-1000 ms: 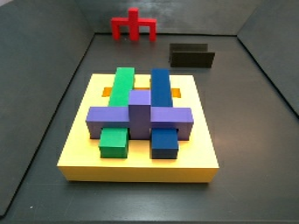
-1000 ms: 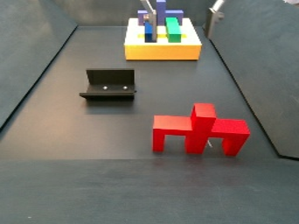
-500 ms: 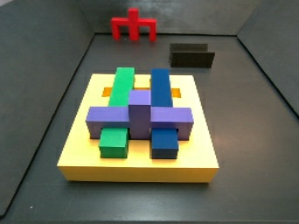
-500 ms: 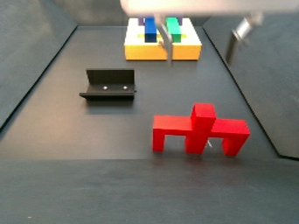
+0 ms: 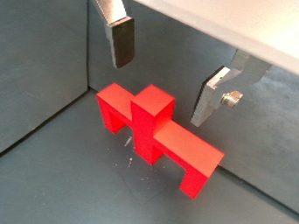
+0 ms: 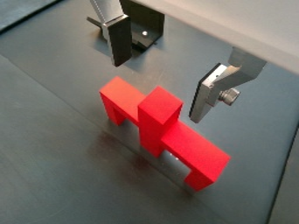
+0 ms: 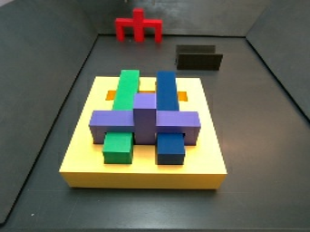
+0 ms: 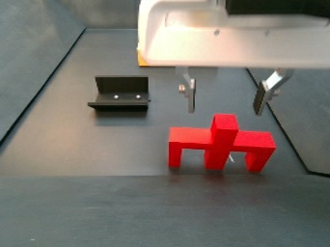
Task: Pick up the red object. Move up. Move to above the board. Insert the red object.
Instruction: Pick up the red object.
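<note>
No writing or label can be read on anything. In a side view the gripper [image 8: 229, 96] hangs just above the red object [image 8: 221, 143], its fingers apart and holding nothing; the red object stands on the dark floor at lower right, with the fixture [image 8: 122, 94] at left. Another side view shows the yellow board [image 7: 145, 172] with its green, blue and purple blocks [image 7: 144, 116], in plain view there. Both wrist views show the open fingers [image 5: 121, 40] flanking the red object [image 6: 158, 128].
</note>
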Robot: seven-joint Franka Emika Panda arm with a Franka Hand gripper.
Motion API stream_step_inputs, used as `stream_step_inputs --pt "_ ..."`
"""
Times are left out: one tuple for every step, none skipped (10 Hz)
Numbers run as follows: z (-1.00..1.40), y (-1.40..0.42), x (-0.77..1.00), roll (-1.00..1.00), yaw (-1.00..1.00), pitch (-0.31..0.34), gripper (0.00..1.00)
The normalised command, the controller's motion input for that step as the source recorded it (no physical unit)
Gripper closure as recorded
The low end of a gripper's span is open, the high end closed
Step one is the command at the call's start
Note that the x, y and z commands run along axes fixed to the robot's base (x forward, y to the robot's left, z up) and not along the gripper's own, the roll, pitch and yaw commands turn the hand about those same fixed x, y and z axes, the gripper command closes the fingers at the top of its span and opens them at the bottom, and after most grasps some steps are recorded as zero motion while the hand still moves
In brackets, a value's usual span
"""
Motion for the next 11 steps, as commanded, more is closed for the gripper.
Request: stream_step_inputs --pt "-0.34 0.02 0.0 -0.04 0.0 -0.134 0.0" --pt "-0.36 0.07 -0.08 0.0 0.0 -0.127 0.0" --pt "-0.37 0.05 -0.05 0.0 0.03 -0.14 0.0" --pt "-0.35 0.01 -0.01 -0.01 0.09 -0.161 0.0" --pt "-0.33 0.08 -0.01 -0.02 0.09 -0.147 0.0" --pt "-0.3 0.07 -0.08 0.0 0.08 -0.14 0.0" --pt "-0.26 0.06 -0.04 0.0 0.11 -0.114 0.0" --pt "-0.19 0.04 -0.04 -0.05 0.04 -0.121 0.0" --pt "-0.13 0.0 -0.05 -0.04 0.01 -0.104 0.0" --pt "-0.06 0.02 0.0 -0.04 0.0 -0.056 0.0" --pt "0.0 0.0 0.0 0.0 0.0 0.0 0.0"
